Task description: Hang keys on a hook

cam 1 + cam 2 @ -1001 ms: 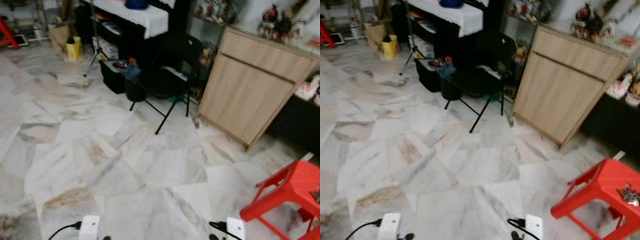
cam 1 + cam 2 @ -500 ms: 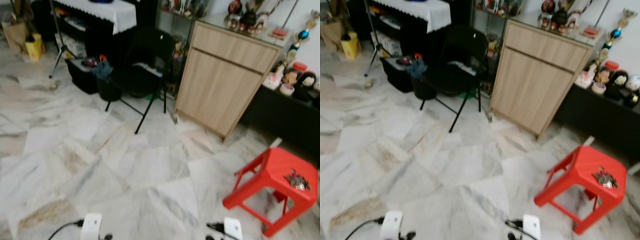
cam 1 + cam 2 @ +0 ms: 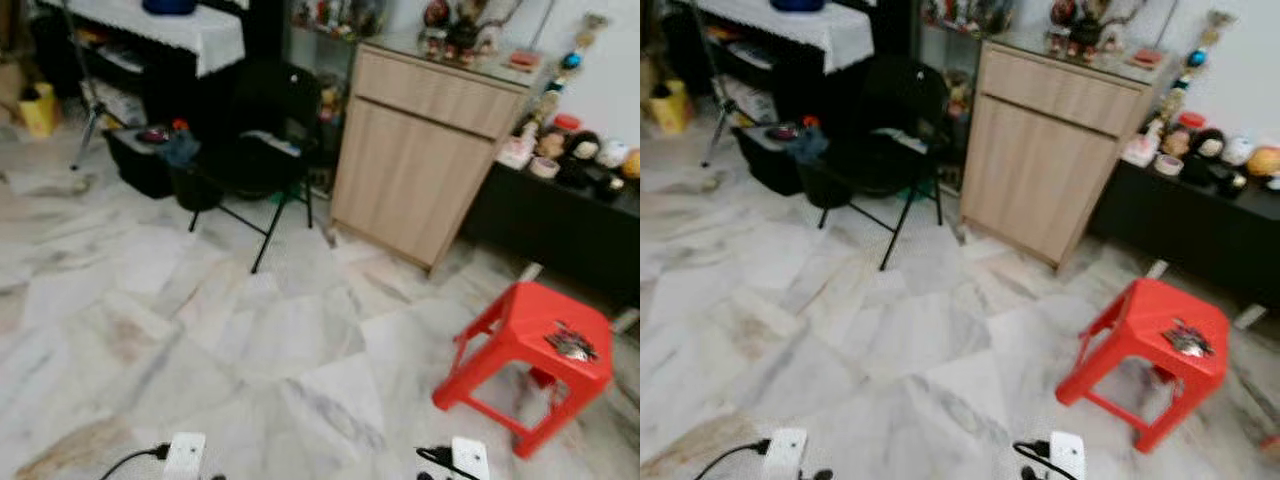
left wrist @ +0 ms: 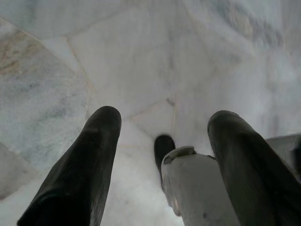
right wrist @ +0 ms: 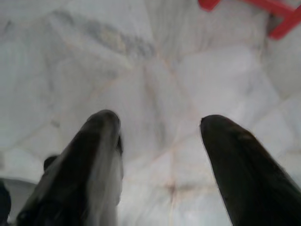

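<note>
From the head views a small dark bunch of metal keys (image 3: 571, 343) lies on the red plastic stool (image 3: 520, 325) at near right, likely light, loose and jangly, best pinched by its ring, while each wrist view shows the left gripper (image 4: 162, 136) and right gripper (image 5: 160, 134) spread wide, empty, above pale marble floor (image 4: 141, 56).

— We see a floor (image 3: 250, 330) of pale marble slabs, veined grey and brown.

— Agreed. A wooden cabinet (image 3: 425, 150) stands at the far side against a light wall (image 3: 610, 70), small ornaments (image 3: 455, 25) on its top.

— Left of it we have a black folding chair (image 3: 255, 140), and further left a table (image 3: 190, 30) under a white cloth.

— Right of the cabinet runs a low dark shelf (image 3: 570, 215) carrying what may be figurines; the blur leaves us unsure.

— On the near right stands a red stool (image 3: 520, 350).
</note>
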You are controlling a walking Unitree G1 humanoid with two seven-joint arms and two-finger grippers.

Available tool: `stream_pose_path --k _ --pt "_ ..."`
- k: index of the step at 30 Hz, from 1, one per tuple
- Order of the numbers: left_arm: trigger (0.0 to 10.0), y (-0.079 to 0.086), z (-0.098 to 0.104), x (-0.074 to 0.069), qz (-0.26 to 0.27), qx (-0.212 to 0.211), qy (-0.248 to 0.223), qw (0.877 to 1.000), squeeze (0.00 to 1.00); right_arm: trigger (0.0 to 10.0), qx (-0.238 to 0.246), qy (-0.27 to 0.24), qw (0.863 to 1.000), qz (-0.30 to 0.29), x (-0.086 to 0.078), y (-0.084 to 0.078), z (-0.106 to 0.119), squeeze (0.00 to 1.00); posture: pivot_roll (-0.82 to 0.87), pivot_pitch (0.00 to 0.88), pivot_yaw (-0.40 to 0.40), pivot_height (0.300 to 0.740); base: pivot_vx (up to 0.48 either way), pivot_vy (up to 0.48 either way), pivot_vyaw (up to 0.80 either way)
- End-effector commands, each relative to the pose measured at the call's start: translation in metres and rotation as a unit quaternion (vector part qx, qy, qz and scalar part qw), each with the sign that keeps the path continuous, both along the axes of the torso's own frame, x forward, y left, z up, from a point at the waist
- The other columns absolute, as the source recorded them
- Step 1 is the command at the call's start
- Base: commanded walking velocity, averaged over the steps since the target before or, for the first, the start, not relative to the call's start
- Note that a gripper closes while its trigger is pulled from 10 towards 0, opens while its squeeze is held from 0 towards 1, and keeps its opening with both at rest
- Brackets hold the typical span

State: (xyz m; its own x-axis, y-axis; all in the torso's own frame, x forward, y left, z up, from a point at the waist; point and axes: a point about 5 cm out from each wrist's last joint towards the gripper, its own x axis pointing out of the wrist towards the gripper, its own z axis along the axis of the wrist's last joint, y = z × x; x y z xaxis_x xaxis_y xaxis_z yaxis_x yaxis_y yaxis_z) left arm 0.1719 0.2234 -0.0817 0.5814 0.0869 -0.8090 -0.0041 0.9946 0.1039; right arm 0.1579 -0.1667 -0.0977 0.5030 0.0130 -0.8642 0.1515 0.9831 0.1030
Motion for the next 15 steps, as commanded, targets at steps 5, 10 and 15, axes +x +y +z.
stream_pose_path --k 5,10,15 --pt "10.0 -0.0053 -0.0013 0.0001 -0.015 0.0 0.007 1.0 0.0 10.0 -0.008 -0.002 1.0 -0.002 0.0003 -0.0064 0.0007 0.0 0.07 0.0 -0.119 0.732 0.0 0.0 -0.68" --pt "10.0 -0.0046 -0.0009 0.0008 -0.014 0.0 0.006 1.0 0.0 10.0 -0.007 -0.003 1.0 -0.002 0.0012 -0.006 0.001 0.0 0.07 0.0 -0.117 0.732 0.0 0.0 -0.68" --pt "10.0 -0.0071 -0.0018 0.0001 -0.013 -0.002 0.008 1.0 0.0 10.0 -0.006 -0.004 1.0 -0.004 0.0024 -0.0063 0.0015 0.0 0.07 0.0 -0.116 0.732 0.0 0.0 -0.68"
